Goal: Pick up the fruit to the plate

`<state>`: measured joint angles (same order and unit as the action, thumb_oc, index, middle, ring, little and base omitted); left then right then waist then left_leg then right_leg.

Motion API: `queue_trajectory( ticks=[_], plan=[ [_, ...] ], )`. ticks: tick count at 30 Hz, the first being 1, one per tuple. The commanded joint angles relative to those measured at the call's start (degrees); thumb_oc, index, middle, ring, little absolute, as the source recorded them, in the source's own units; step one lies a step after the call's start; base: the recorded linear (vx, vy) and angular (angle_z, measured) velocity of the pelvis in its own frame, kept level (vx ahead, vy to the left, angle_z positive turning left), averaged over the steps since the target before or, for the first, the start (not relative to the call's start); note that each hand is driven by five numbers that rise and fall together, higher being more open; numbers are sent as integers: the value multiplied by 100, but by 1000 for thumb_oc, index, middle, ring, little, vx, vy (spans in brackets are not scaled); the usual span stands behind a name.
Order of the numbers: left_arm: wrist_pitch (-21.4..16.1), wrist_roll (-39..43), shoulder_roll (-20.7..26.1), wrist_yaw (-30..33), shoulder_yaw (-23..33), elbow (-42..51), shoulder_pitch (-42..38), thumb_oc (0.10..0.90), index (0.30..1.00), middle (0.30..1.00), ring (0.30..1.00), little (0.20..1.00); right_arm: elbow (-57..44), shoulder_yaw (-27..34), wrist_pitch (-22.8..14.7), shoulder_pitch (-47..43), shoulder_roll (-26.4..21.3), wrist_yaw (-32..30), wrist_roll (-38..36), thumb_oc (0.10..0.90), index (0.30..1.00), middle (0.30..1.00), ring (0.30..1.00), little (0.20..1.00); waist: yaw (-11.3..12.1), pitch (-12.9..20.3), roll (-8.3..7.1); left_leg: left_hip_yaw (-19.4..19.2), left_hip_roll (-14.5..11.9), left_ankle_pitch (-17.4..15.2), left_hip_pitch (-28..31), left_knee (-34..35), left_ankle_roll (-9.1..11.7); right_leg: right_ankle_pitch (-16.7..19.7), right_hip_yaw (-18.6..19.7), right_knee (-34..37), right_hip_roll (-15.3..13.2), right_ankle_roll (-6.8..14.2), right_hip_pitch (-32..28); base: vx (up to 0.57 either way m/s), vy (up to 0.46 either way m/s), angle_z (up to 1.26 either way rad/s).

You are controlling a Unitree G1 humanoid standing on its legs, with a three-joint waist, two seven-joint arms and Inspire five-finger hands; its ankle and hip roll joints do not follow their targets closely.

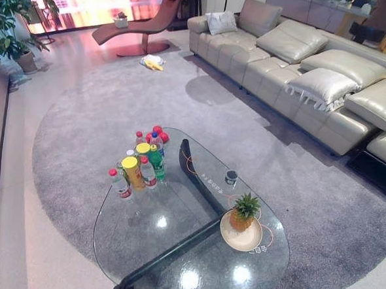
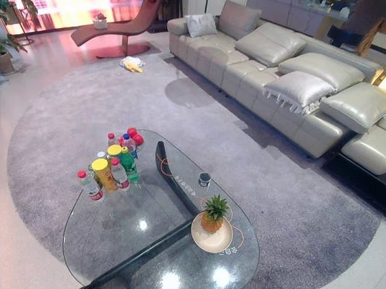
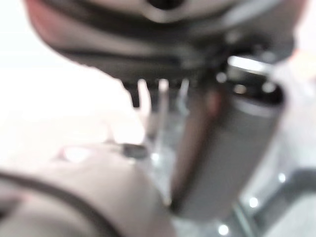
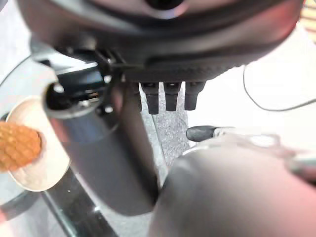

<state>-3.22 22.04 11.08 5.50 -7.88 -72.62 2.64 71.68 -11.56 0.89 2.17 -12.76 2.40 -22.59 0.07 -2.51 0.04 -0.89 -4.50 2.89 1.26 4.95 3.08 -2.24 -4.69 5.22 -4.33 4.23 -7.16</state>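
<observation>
A small pineapple [image 1: 244,213] stands upright on a round cream plate [image 1: 250,244] at the near right end of the glass table [image 1: 167,241]. In the right wrist view the pineapple's orange body [image 4: 17,145] and the plate [image 4: 47,170] lie off to one side, below my right hand [image 4: 163,44]. Its fingers [image 4: 170,96] hang straight and hold nothing. My left hand [image 3: 158,44] hovers over the glass, its fingers [image 3: 160,98] also straight and empty.
Several bottles [image 1: 143,161] cluster at the table's far left, and a small dark cup [image 1: 231,177] stands near its far right edge. A long grey sofa [image 1: 302,66] runs along the right, a lounge chair [image 1: 141,23] at the back. A person [image 2: 368,17] is far right.
</observation>
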Motion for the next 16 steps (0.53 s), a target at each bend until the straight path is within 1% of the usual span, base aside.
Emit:
queue_trajectory(
  ticks=[1,4,6,11,14,16],
  plan=[
    [-24,-121,-5,41,-10,-373,-362,800,900,900,900,900,183,-87,248,-167,179,247,100,800,900,900,900,900,81,-250,-173,-214,203,-13,245,5,-18,691,-714,-22,-240,104,175,0,0,0],
    [-10,-144,-38,66,22,-460,-357,800,900,900,900,900,365,-47,393,-162,200,318,312,800,900,900,900,900,98,-219,-167,-208,202,-28,269,5,-23,691,-731,-22,-258,117,158,0,0,0],
    [-22,-46,-66,68,56,-533,-358,800,900,900,900,900,442,-77,418,-177,211,278,509,800,900,900,900,900,125,-200,-184,-175,214,-50,292,5,-34,687,-755,-22,-274,131,137,0,0,0],
    [-6,-36,-92,82,29,-548,-385,800,900,900,900,900,513,-61,623,-202,254,82,444,800,900,900,900,900,142,-185,-190,-141,218,-57,299,5,-55,692,-760,-22,-284,140,128,0,0,0],
    [13,15,-116,114,3,-553,-412,800,900,900,900,900,590,-15,667,-232,266,75,375,800,900,900,900,900,141,-181,-188,-140,213,-62,310,5,-64,697,-740,-22,-279,138,128,0,0,0],
    [3,66,-116,92,10,-558,-418,800,900,900,900,900,623,2,632,-247,271,48,386,800,900,900,900,900,139,-182,-184,-142,205,-64,325,5,-65,700,-728,-22,-277,136,120,0,0,0]
  ],
)
